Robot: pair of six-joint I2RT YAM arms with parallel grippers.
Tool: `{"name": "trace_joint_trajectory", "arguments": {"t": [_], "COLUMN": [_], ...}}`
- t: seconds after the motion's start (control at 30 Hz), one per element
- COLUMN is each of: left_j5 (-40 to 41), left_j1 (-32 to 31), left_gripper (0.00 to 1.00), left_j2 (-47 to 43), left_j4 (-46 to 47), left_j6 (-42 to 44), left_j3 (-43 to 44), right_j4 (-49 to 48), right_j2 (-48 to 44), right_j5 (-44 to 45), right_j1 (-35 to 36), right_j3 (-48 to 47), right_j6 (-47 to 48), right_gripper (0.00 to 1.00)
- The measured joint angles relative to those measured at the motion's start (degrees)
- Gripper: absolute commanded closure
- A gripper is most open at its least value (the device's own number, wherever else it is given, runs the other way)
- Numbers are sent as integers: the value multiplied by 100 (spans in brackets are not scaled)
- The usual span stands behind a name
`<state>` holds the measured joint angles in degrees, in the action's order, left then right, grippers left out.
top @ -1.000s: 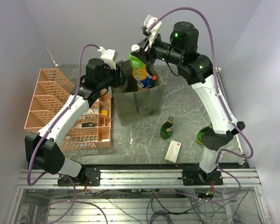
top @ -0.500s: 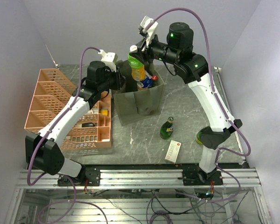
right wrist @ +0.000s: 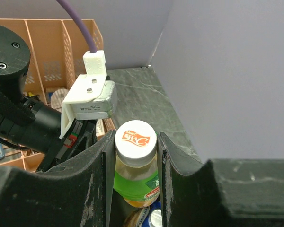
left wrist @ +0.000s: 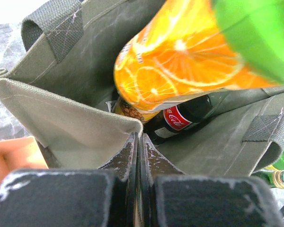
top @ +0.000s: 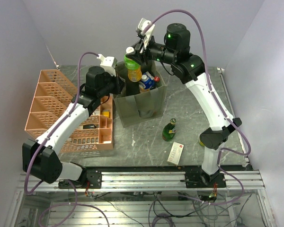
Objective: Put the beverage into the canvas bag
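Beverage (top: 132, 71) near upright, cap up, over canvas bag (top: 142, 101)

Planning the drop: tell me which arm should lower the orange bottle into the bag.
Right. The right gripper grips the orange bottle at its neck above the open canvas bag. The left gripper is shut on the bag's rim, holding it open.

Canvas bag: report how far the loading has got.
Done: a cola bottle already lies inside the canvas bag, and the left pincer pinches its rim open. In hand: the right pincer grips the orange drink bottle by the neck, base at the bag's mouth. Left: lower it, release. A green bottle stands outside.
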<state>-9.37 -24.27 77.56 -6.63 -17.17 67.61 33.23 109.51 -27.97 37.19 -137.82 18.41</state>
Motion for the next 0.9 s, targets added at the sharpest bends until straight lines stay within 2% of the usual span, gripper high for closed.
{"name": "trace_joint_trajectory", "arguments": {"t": [0.6,0.9], "left_j5": [7,-181], "left_j1": [109,302], "left_gripper": [93,93], "left_j2": [-313,-326], "left_j4": [382,555], "left_j6": [-63,-304], "left_j3": [-505,-627], "right_j4": [-778,-1346], "right_j2": [424,603], "right_j5": [-656,-960], "right_j1": [-61,-535], "right_j3": [562,1191], "right_j6": [-157,-546], "right_gripper": [100,100]}}
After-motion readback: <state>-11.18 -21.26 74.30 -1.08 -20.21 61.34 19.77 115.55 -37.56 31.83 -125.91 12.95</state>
